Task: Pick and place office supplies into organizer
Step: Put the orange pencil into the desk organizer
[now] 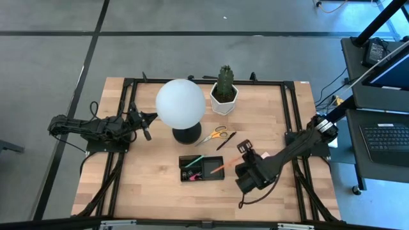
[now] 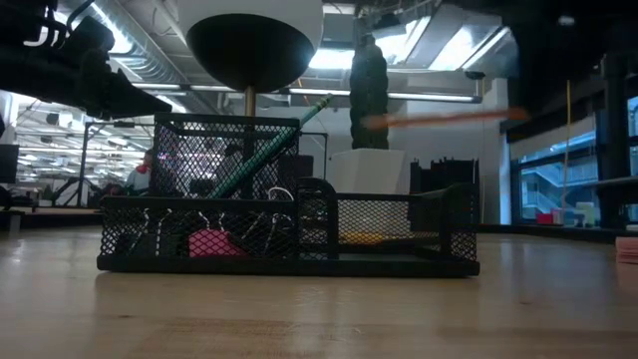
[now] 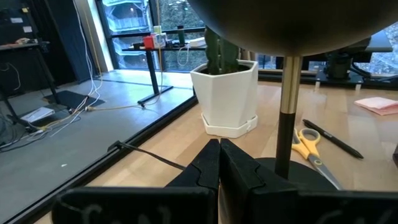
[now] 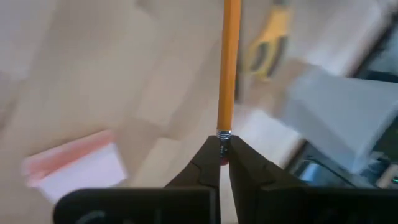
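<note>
My right gripper (image 1: 239, 166) is shut on an orange pencil (image 1: 222, 168) that reaches out over the right part of the black mesh organizer (image 1: 188, 179). In the low view the pencil (image 2: 439, 118) hovers, blurred, above the organizer (image 2: 399, 234). A green pencil (image 2: 269, 150) leans in the organizer's tall cup, and a pink eraser (image 2: 207, 242) lies in its low tray. Yellow-handled scissors (image 1: 213, 135), a black pen (image 1: 226, 140) and a pink sticky-note pad (image 1: 246, 148) lie on the table. My left gripper (image 1: 146, 131) waits shut beside the lamp. My right gripper pinches the orange pencil by its eraser end, just behind the metal ferrule (image 4: 224, 134), between the two fingertips (image 4: 208, 163). The pencil sticks out from the fingers, crosswise to their line. It is lifted clear and roughly level above the organizer.
A white globe lamp (image 1: 181, 103) on a round black base (image 1: 187, 135) stands just beyond the organizer. A cactus in a white pot (image 1: 224, 96) stands at the far edge. Bare wood lies in front of the organizer and to its left.
</note>
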